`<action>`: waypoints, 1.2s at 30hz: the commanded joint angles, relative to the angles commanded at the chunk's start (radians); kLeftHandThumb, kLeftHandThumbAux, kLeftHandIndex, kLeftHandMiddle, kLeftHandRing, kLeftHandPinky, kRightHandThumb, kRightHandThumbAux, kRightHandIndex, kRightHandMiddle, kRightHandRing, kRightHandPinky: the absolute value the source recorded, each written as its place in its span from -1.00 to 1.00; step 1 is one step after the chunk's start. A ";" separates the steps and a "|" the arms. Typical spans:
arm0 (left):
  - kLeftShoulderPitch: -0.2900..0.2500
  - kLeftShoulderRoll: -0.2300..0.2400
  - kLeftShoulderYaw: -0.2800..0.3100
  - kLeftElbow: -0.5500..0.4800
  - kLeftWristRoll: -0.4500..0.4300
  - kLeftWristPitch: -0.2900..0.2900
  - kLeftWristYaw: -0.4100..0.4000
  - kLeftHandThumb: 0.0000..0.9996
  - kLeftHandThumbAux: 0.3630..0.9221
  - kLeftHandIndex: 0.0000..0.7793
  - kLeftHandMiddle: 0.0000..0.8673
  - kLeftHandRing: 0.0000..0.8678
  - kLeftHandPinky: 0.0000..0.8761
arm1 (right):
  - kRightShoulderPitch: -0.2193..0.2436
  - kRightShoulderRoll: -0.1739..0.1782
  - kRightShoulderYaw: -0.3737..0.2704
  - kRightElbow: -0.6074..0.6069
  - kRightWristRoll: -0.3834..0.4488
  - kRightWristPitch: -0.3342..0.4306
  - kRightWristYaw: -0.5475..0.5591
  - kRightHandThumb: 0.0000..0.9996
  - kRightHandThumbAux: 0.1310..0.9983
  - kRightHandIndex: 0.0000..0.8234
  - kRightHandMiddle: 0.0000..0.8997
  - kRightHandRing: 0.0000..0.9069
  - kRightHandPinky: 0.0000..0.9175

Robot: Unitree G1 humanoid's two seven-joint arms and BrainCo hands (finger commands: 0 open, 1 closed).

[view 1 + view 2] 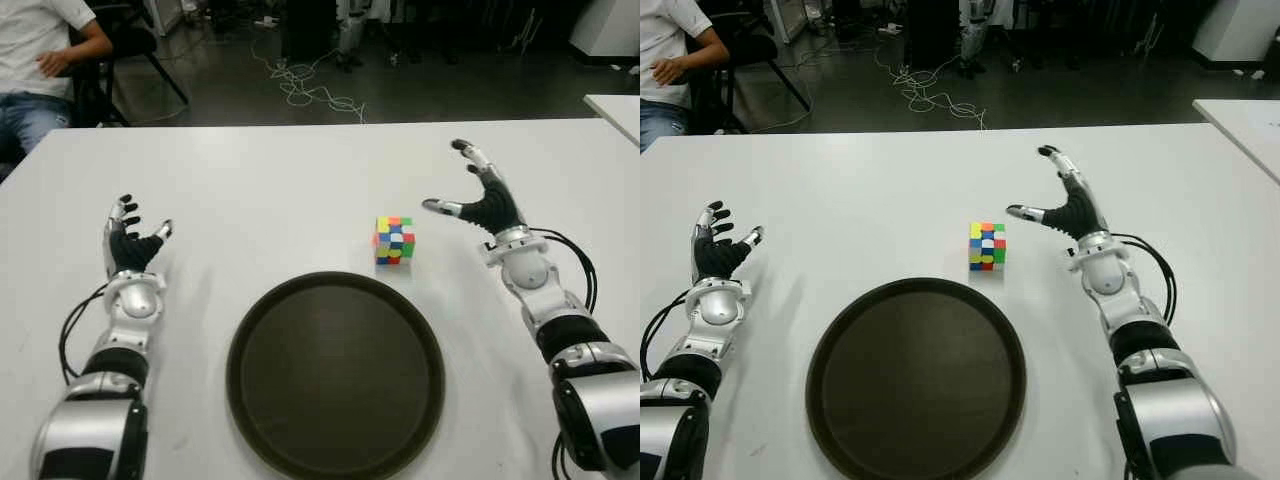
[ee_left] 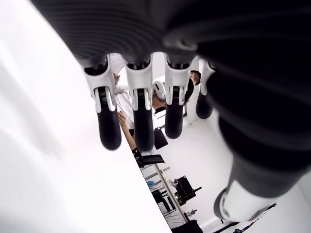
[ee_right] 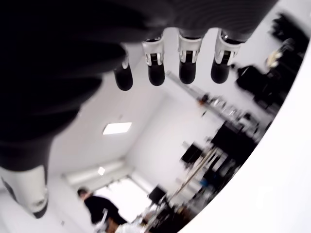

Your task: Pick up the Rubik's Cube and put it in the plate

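Left eye view: plate holds nothing; Rubik's Cube behind it.

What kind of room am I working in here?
Probably a robotics lab: loose cables lie on the dark floor behind the white table, another robot's legs stand at the back, and a seated person watches.

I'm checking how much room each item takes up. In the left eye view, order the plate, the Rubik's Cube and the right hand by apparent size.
1. plate, by far the largest.
2. right hand, open, fingers spread, to the right of the cube.
3. Rubik's Cube, smallest, much smaller than the hand.
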 joint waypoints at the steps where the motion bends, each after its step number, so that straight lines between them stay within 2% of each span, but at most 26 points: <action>1: 0.000 0.000 -0.002 0.001 0.002 0.002 0.002 -0.55 0.48 -0.67 -0.57 -0.51 -0.37 | -0.003 -0.003 0.007 -0.005 -0.011 0.003 -0.003 -1.00 0.04 -0.90 -0.94 -0.97 -0.98; 7: -0.002 0.001 -0.010 0.002 0.011 0.011 0.010 -0.66 0.43 -0.70 -0.60 -0.57 -0.47 | -0.014 -0.009 0.029 -0.015 -0.044 0.022 -0.012 -1.00 0.03 -0.86 -0.89 -0.87 -0.89; 13: -0.002 -0.002 -0.009 0.002 0.008 0.013 0.012 -0.65 0.46 -0.71 -0.60 -0.57 -0.45 | -0.031 -0.004 0.049 -0.002 -0.068 0.041 -0.025 -1.00 -0.04 -0.85 -0.87 -0.83 -0.81; 14: -0.002 -0.003 -0.008 0.003 0.006 0.013 0.012 -0.64 0.47 -0.70 -0.60 -0.56 -0.44 | -0.033 -0.003 0.054 -0.002 -0.071 0.044 -0.025 -1.00 -0.05 -0.87 -0.87 -0.79 -0.65; 17: -0.004 -0.003 -0.006 0.004 0.004 0.015 0.012 -0.64 0.48 -0.70 -0.60 -0.56 -0.44 | -0.040 -0.004 0.067 -0.005 -0.081 0.053 -0.014 -1.00 -0.04 -0.92 -0.89 -0.72 -0.35; 19: -0.004 -0.003 -0.006 0.003 0.004 0.016 0.013 -0.63 0.50 -0.70 -0.59 -0.55 -0.44 | -0.044 -0.005 0.075 -0.008 -0.087 0.060 -0.007 -1.00 -0.03 -0.95 -0.91 -0.72 -0.33; 21: -0.004 -0.003 -0.007 0.003 0.006 0.017 0.015 -0.63 0.51 -0.69 -0.59 -0.55 -0.44 | -0.046 -0.007 0.084 -0.012 -0.093 0.066 0.000 -1.00 -0.01 -0.98 -0.94 -0.74 -0.35; 23: -0.004 -0.004 -0.009 0.003 0.008 0.017 0.017 -0.63 0.50 -0.69 -0.58 -0.54 -0.42 | -0.047 -0.006 0.093 -0.017 -0.099 0.074 0.007 -1.00 -0.01 -0.99 -0.97 -0.80 -0.48; 25: -0.003 -0.004 -0.010 0.002 0.010 0.018 0.019 -0.63 0.49 -0.69 -0.57 -0.52 -0.37 | -0.048 -0.004 0.099 -0.023 -0.102 0.081 0.014 -1.00 -0.01 -1.00 -0.99 -0.92 -0.74; 27: -0.003 -0.004 -0.012 0.002 0.012 0.018 0.021 -0.63 0.48 -0.69 -0.57 -0.51 -0.36 | -0.049 -0.002 0.104 -0.026 -0.101 0.086 0.025 -1.00 0.01 -1.00 -0.99 -0.96 -0.84; 31: -0.003 -0.005 -0.015 0.000 0.013 0.019 0.021 -0.64 0.47 -0.70 -0.57 -0.51 -0.35 | -0.062 -0.002 0.117 -0.029 -0.101 0.096 0.060 -1.00 0.09 -1.00 -1.00 -0.99 -0.94; 36: -0.002 -0.005 -0.019 -0.001 0.015 0.017 0.023 -0.67 0.49 -0.72 -0.53 -0.44 -0.24 | -0.081 -0.009 0.144 -0.027 -0.114 0.098 0.109 -1.00 0.17 -1.00 -1.00 -1.00 -0.99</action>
